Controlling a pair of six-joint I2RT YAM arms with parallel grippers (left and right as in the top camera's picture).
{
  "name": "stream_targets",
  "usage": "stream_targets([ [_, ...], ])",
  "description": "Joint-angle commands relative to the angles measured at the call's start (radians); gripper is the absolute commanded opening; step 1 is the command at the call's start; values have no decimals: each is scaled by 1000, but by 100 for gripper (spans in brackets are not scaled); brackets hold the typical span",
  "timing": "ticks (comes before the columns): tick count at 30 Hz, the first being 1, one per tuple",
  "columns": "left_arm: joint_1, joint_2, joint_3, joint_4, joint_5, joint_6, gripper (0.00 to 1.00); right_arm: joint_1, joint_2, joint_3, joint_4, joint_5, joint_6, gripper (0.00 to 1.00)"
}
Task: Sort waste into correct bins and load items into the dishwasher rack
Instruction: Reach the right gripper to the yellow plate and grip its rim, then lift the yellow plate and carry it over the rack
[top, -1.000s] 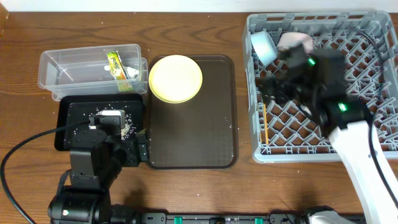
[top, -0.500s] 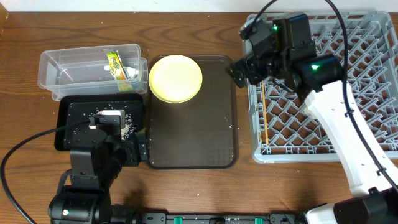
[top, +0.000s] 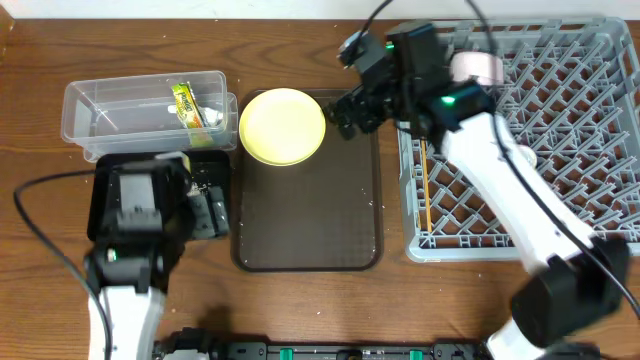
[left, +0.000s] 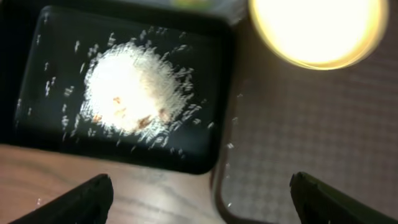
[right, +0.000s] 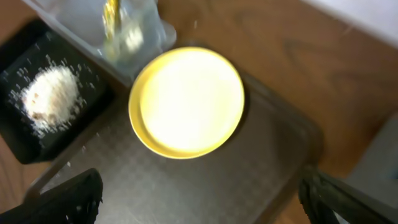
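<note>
Wood-grain table (top: 300, 310) bears grey rack (top: 610, 150) and brown tray (top: 310, 200).

Yellow plate (top: 283, 125), black tray (left: 208, 78), whitish rice (left: 130, 87), yellow wrapper (top: 185, 103), grey rack (top: 590, 130)

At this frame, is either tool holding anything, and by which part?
Nothing is held. The left tool is open and empty near the rice; the right tool is open and empty near the yellow plate.

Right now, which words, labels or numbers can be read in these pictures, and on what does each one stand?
No text can be read anywhere.
The yellow snack wrapper in the clear tub carries print, but it is too small and blurred to read.
</note>
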Motion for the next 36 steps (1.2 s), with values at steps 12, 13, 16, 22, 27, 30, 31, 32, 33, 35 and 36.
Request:
stream_targets([
  [12,183,157,82,-38,101,-46,93,80,329,120,63,105,207,75],
  [13,183,157,82,-38,101,-47,93,85,348,120,74,106,222,73],
  [16,183,157,82,-38,101,-46,93,96,394,120,97,131,263,70],
  [22,183,157,82,-39,101,-46,93,105,467,120,126,195,354,68],
  [27,183,157,82,-39,101,-46,93,105,510,120,156,200,426,55],
  [30,183,157,82,-40,101,-46,93,105,519,120,151,225,442,36],
  [31,183,157,82,-40,101,-46,93,104,519,120,148,239,441,32],
  [32,183,157,82,-40,101,-46,93,103,517,120,148,248,441,29],
  [33,183,157,82,-41,101,-46,93,101,515,120,148,253,441,25],
  [35,183,157,82,-42,101,-46,93,94,508,120,145,257,441,19],
  [36,183,157,82,-42,101,-46,94,89,504,120,143,257,441,17],
])
